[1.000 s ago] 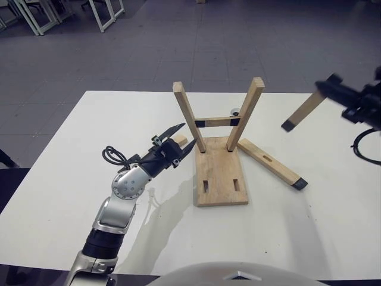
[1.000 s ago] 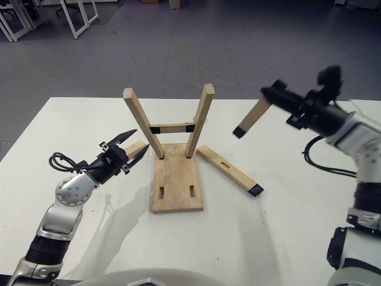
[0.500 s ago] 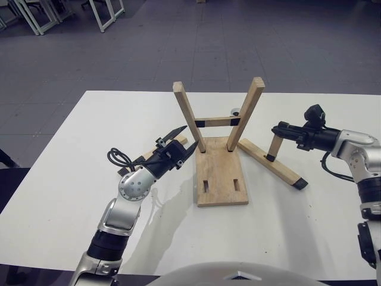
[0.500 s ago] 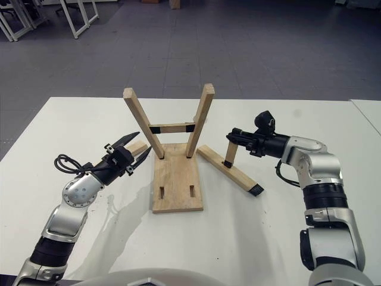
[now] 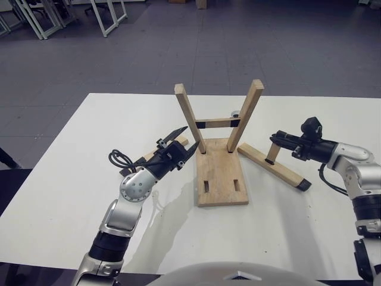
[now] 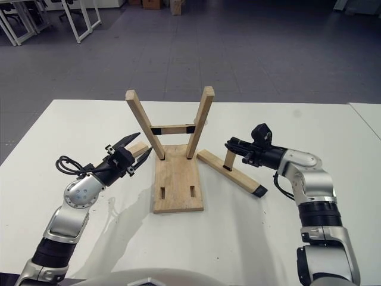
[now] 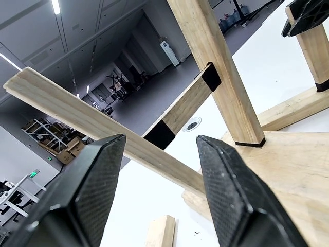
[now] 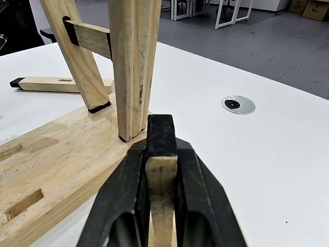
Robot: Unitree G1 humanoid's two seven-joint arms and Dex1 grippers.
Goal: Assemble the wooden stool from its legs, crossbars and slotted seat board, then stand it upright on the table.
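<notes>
The seat board (image 5: 220, 176) lies underside-up on the bench (image 5: 71, 179). Two legs (image 5: 189, 119) are socketed at its far end and tied by a crossbar (image 5: 217, 123), so the build runs upside down. The right pincer (image 5: 280, 138) is clamped on a second crossbar (image 5: 273, 152), held upright with its lower end on the loose leg (image 5: 286, 173) just right of the board, apparently to seat it in that leg's slot. The left pincer (image 5: 187, 137) hangs wide and empty just beside the board's left edge, likely placed to steady the frame. A fourth leg (image 6: 139, 148) lies by it. Two near slots (image 5: 205, 186) are unfilled.
</notes>
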